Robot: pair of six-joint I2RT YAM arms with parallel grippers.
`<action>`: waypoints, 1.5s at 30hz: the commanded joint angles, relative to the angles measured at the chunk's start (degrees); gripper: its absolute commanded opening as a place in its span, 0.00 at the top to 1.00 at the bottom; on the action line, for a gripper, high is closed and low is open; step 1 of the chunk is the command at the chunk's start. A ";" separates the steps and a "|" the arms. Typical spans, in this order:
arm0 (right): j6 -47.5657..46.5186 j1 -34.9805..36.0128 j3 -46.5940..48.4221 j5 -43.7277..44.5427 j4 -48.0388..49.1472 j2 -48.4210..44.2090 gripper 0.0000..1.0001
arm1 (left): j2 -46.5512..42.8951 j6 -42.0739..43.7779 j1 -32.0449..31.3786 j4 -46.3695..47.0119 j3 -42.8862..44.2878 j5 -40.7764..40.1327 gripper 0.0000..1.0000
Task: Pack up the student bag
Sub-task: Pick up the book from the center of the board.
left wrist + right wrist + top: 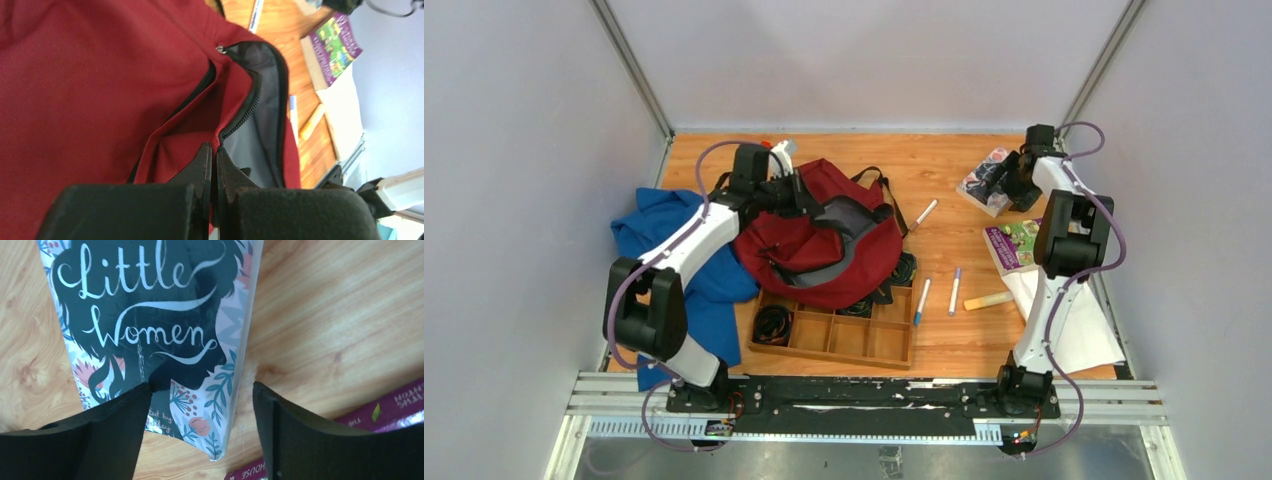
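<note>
Largest thing in view: student bag [809, 250], dark red soft fabric, slumped and creased, black straps splayed at its far side. Lies left of centre on the table [944, 165], near edge overlapping the far rim of the wooden tray [864, 345]. Mouth gaping, smooth grey lining [260, 135] inside, black zipper teeth [239, 121] along the rim.

Clamped on that red rim just beside the zipper: left gripper [214, 150] — black fingers pressed together, fabric pinched between.

Tabletop of warm orange wood-grain board, slightly glossy. Plain pale grey walls on three sides; metal rails along the near edge.

Around the bag, by size:
- blue cloth [649, 230], crumpled at the left, partly under the bag and the left arm.
- white sheet [1094, 335], flat at the right edge, beneath the right arm.
- tray: shallow, light wood, split into compartments, a black coil [773, 322] in the leftmost.
- purple-and-green book [1014, 245], flat beside the right arm.
- "Little Women" book [150, 315], far right, glossy cover with dark silhouette, floral border, white script.

Spread wide over that book's lower corner: right gripper [200, 395] — one finger above the cover, the other above bare wood; contact impossible to tell.

Loose on the wood between bag and books: three white markers [955, 290], one yellow stick [987, 300].
</note>
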 commanded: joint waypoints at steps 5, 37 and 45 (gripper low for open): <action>0.51 -2.43 2.79 -4.56 -1.14 5.43 0.59 | 5.34 3.14 -2.25 -2.38 1.58 -3.65 1.00; 0.85 -5.43 -6.42 -20.78 10.59 -9.97 1.00 | 18.54 4.02 -14.17 -10.35 43.32 -16.56 0.00; 3.46 -6.53 -6.69 -24.95 13.30 -10.14 1.00 | 50.27 -7.43 -18.97 -9.20 74.11 -5.27 0.00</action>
